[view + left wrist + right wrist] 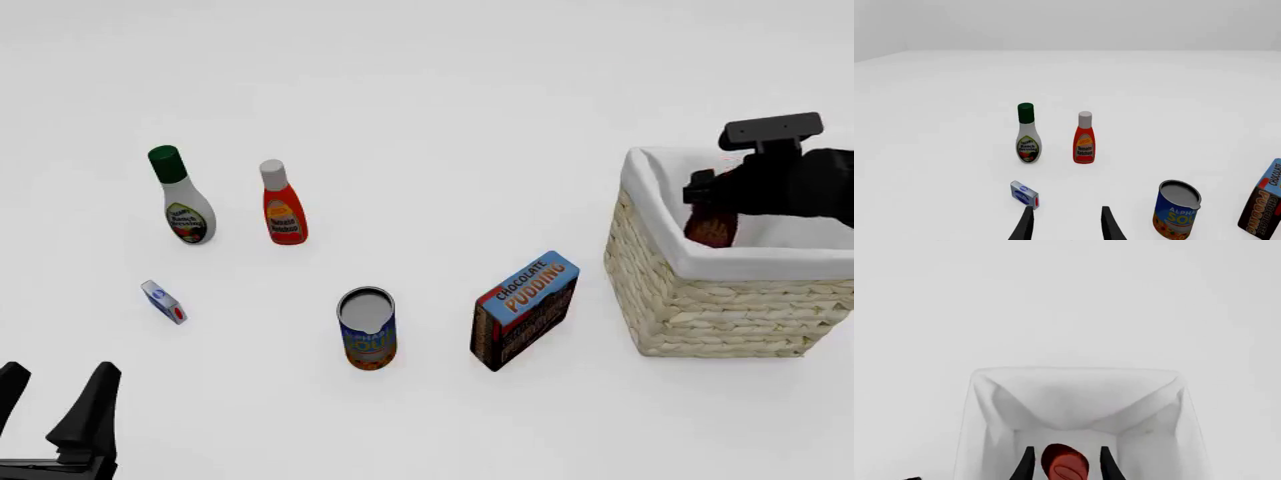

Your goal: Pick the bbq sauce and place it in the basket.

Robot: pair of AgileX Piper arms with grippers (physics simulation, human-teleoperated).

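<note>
The bbq sauce point(711, 230) is a dark red-brown bottle inside the wicker basket point(721, 310), close to its left wall. In the right wrist view its red cap point(1064, 465) shows between the fingers, with a gap on each side. My right gripper point(707, 205) hangs over the basket's white lining point(1074, 390), open around the bottle's top. At the near left edge of the table, my left gripper point(51, 400) stands open with nothing in it. Its fingertips point(1026, 225) point toward the other bottles.
A white ranch bottle with a green cap point(180, 200) and an orange-red ketchup bottle point(280, 210) stand at the far left. A small blue box point(163, 301), a soup can point(367, 328) and a chocolate pudding box point(525, 310) sit nearer, left of the basket.
</note>
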